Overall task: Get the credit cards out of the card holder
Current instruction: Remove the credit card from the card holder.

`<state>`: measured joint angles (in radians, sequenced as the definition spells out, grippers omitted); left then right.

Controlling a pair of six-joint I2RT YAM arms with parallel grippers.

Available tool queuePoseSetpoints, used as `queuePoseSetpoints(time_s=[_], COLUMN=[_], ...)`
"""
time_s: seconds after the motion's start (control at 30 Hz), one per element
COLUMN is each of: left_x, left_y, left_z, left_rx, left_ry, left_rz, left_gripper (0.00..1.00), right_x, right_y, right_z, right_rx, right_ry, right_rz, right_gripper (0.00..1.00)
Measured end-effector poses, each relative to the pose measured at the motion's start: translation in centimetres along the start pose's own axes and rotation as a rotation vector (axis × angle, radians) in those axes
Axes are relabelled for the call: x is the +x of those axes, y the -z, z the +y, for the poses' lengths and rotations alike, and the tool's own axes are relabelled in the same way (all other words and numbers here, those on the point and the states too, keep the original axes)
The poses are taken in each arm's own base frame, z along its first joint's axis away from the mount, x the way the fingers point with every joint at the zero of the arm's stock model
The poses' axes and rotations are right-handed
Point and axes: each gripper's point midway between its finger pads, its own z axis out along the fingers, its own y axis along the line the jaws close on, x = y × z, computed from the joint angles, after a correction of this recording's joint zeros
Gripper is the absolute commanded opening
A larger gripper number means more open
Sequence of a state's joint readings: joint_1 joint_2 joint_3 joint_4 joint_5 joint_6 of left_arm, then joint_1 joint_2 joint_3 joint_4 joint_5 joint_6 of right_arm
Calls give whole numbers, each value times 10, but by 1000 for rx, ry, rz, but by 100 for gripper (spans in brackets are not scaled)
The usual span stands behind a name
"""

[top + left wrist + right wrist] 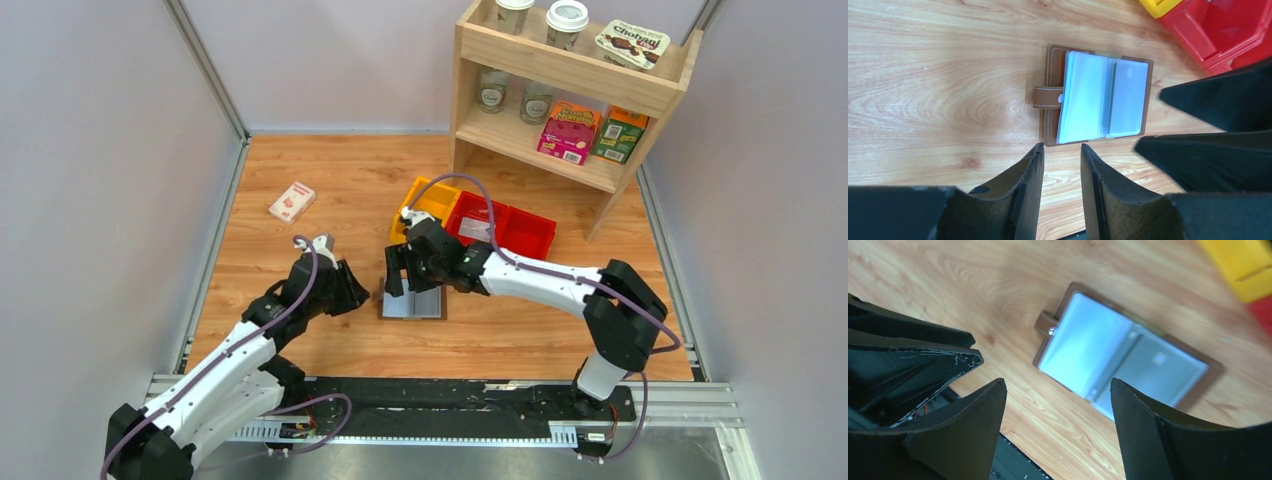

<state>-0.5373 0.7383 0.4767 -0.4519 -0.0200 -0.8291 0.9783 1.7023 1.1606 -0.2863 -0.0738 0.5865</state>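
One card holder (413, 303), three bins (527, 236), two jars (491, 96), two cups (567, 22)

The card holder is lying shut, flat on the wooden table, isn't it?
Not quite. The card holder does lie flat on the wooden table, but it is open, with its inside facing up. The left wrist view shows this plainly.

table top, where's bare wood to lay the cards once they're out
Bare wood lies between the small box and the yellow bin, and along the back wall left of the shelf. Crowded around the card holder, with the left gripper and right gripper close to it.
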Motion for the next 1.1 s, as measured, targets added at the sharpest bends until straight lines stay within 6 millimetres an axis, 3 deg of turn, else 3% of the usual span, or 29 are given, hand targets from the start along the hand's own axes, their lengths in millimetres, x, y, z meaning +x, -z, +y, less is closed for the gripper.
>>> queuePoseSetpoints(time_s=[0.17,0.33,0.47,0.6,0.73,1.1], left_x=[11,18,15,19,27,44], left_y=[-12,-27,-42,-58,-69,-71], left_z=[5,8,5,5,5,-3], left_rx=[-35,-78,-84,-88,-81,0], left_ry=[-12,-40,-49,-57,-61,-45], left_rz=[70,144,183,241,296,370], left_gripper=[48,53,54,53,44,32], right_x=[-15,5,21,31,37,39], right_y=[20,12,1,-9,-15,-17], right_z=[-25,-55,-67,-72,-73,-70], right_rx=[157,287,330,347,347,325], right_ry=[-24,-72,-102,-118,-132,-127], right_rz=[-88,-47,-7,23,43,56], right_gripper=[80,81,82,81,80,68])
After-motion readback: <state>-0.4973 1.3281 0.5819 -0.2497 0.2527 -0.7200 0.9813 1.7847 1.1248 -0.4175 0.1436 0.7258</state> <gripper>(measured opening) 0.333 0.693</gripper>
